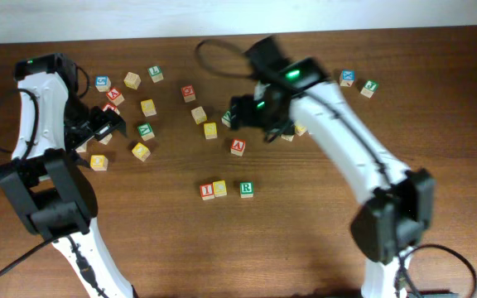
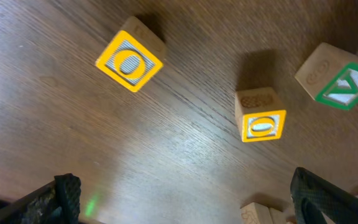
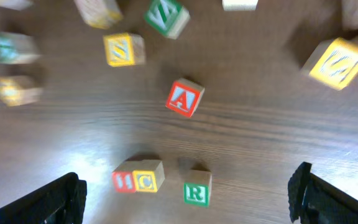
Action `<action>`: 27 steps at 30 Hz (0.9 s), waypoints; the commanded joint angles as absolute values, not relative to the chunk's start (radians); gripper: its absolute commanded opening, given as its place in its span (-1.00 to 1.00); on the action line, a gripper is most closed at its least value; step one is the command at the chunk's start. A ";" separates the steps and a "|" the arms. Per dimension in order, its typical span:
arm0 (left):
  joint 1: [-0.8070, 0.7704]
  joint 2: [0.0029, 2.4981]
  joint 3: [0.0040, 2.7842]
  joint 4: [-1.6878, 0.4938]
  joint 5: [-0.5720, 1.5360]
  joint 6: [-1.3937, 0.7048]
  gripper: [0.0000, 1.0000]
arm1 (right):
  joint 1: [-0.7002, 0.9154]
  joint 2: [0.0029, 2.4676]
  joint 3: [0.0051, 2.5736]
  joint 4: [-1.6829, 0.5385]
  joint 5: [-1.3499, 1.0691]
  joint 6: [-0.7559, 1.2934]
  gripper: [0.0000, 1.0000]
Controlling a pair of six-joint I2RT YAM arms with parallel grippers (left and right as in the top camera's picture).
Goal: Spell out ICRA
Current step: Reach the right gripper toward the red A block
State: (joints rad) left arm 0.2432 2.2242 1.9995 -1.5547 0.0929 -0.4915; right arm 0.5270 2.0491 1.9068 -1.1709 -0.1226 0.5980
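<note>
On my overhead feed the I (image 1: 208,190) and C (image 1: 219,188) sit touching side by side near the middle of the table (image 1: 321,248), and the R (image 1: 246,189) stands in the same row, just to the right of the C with a small gap. The A (image 1: 238,146) lies by itself above that row, apart from it and turned askew (red face up, letter readable on the right wrist feed). The right gripper (image 1: 240,109) hangs above the table just beyond the A. Its fingers (image 3: 64,199) are spread wide and nothing sits between them. The left gripper (image 1: 110,122) is far off at the left among loose blocks. Its fingers (image 2: 319,196) are also apart, and it holds nothing. Below it I see two yellow blocks (image 2: 129,62) and a green one (image 2: 344,81).
</note>
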 commanded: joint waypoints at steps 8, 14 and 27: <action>0.253 2.216 1.997 -1.533 0.081 -0.507 0.98 | 0.572 2.297 1.901 -1.098 -0.101 0.746 0.82; 0.253 2.216 1.997 -1.533 0.081 -0.507 0.98 | 0.569 2.342 1.901 -1.027 -0.055 0.746 0.46; 0.253 2.216 1.997 -1.533 0.081 -0.507 0.98 | 0.562 2.363 1.901 -0.974 0.012 0.745 -0.07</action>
State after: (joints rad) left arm 0.2493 2.2242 1.9995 -1.5322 0.0925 -0.4946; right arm 0.5655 2.3444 1.9038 -0.9821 -0.0185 0.7380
